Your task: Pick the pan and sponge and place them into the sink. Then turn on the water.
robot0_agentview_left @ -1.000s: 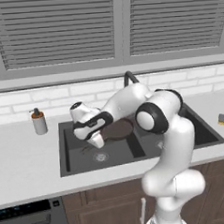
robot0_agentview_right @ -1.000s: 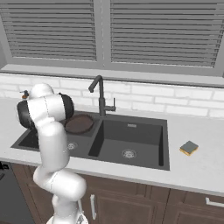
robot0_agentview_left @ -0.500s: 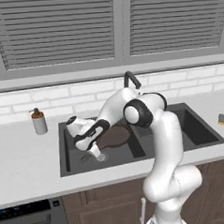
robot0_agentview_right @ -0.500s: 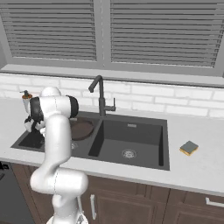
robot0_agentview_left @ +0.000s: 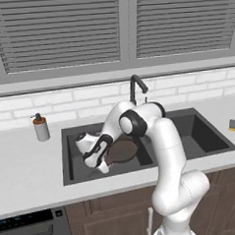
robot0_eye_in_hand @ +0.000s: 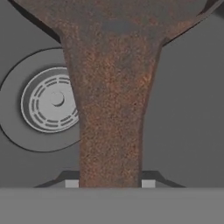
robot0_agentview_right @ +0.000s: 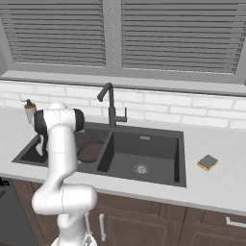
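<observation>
We hold the pan (robot0_eye_in_hand: 111,100) by its handle, low in the sink's (robot0_agentview_left: 74,179) left basin.
Our gripper (robot0_agentview_left: 103,165) is clamped narrow on the handle above the drain (robot0_eye_in_hand: 49,101); farther right, the sponge (robot0_agentview_right: 208,162) lies on the counter (robot0_agentview_right: 226,185).

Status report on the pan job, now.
End effector shut on pan handle, low in left basin of sink. Pan above drain. Sponge on counter, right of sink. Nothing in the way.
</observation>
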Available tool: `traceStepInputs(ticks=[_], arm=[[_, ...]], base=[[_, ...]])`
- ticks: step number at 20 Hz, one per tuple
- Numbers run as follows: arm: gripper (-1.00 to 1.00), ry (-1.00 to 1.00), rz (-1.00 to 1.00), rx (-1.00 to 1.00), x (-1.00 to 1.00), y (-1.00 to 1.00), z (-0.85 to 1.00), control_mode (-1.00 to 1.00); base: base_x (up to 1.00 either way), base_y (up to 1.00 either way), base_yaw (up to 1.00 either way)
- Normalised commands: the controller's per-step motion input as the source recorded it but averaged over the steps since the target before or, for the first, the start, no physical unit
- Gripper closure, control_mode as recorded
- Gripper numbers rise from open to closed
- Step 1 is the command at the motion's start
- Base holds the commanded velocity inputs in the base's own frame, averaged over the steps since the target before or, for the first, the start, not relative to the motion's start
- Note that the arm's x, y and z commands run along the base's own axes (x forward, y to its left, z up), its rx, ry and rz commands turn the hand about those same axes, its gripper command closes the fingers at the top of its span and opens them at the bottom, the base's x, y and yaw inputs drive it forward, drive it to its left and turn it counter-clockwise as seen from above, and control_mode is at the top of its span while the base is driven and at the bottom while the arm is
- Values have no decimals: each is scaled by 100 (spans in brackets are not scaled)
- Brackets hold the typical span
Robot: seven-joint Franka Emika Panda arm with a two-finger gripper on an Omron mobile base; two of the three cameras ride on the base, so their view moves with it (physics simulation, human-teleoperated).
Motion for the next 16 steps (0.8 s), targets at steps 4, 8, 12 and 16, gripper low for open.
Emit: traceStepInputs(ticks=[4, 8, 12, 16], arm=[[100, -8, 0, 16, 37, -44, -40, -100], [100, -7, 0, 15, 53, -27, -34, -100], [100, 0, 0, 14, 56, -6, -58, -100], [100, 0, 0, 10, 48, 0, -48, -100]], base=[[0, 0, 0], [0, 0, 0], [0, 0, 0], [0, 0, 0]])
